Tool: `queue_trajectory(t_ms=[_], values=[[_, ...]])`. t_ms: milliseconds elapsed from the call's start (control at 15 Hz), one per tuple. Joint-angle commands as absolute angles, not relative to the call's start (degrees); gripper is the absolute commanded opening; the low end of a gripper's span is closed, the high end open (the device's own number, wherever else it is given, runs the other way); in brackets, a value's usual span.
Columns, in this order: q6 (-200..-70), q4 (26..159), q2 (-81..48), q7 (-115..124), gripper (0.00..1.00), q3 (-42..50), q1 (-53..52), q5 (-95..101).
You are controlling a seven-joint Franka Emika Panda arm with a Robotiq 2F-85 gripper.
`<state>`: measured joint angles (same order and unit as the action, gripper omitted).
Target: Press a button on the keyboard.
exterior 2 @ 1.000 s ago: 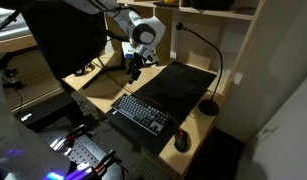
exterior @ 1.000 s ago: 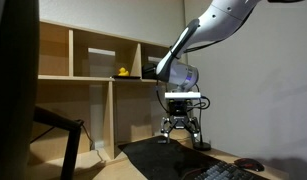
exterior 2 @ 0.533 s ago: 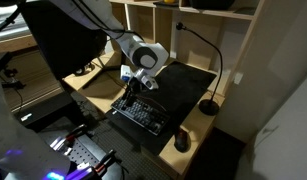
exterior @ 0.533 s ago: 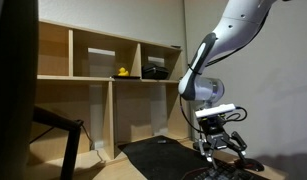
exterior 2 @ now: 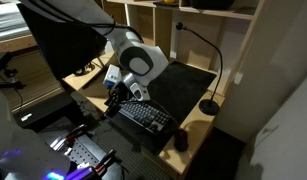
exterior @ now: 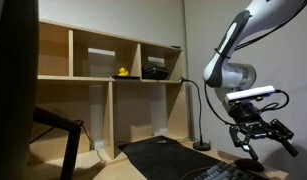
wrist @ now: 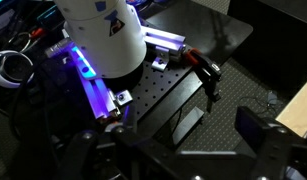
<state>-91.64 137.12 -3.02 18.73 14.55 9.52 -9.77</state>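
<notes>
The keyboard point(exterior 2: 145, 118) is flat and black and lies near the front edge of the desk; its edge also shows at the bottom of an exterior view point(exterior: 221, 173). My gripper point(exterior 2: 113, 101) hangs tilted well above the keyboard's left end, and it shows on the right in an exterior view point(exterior: 260, 136). In the wrist view its two dark fingers point(wrist: 178, 150) stand wide apart with nothing between them. That view looks past the desk at the robot's white base point(wrist: 103, 35); the keyboard is out of that view.
A large black desk mat point(exterior 2: 183, 85) lies behind the keyboard. A dark mouse point(exterior 2: 182, 141) sits at its right end. A gooseneck lamp point(exterior 2: 209, 105) stands on the mat's right. Wooden shelves hold a yellow duck point(exterior: 122, 72). A monitor point(exterior 2: 68, 45) stands left.
The gripper has swung from above the far part of the mat toward the desk's front, to above the keyboard's left end, and has tilted. Its fingers stayed apart.
</notes>
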Motion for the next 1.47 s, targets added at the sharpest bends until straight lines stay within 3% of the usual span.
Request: queue_trajectory(t_ms=[0, 467, 733, 1067, 1400], values=[[-91.57, 137.19, -3.06, 18.75, 1.00, 13.69, 10.31, -9.74], [-100.31, 130.72, -20.91, 22.79, 1.00, 11.72, 9.23, -17.01], [-99.92, 130.98, -21.39, 22.08, 1.00, 12.03, 9.01, -16.38], [-108.71, 132.78, -20.21, 22.81, 1.00, 11.95, 9.35, -22.25], [-106.38, 131.12, -21.34, 22.31, 1.00, 11.90, 9.19, -20.49]])
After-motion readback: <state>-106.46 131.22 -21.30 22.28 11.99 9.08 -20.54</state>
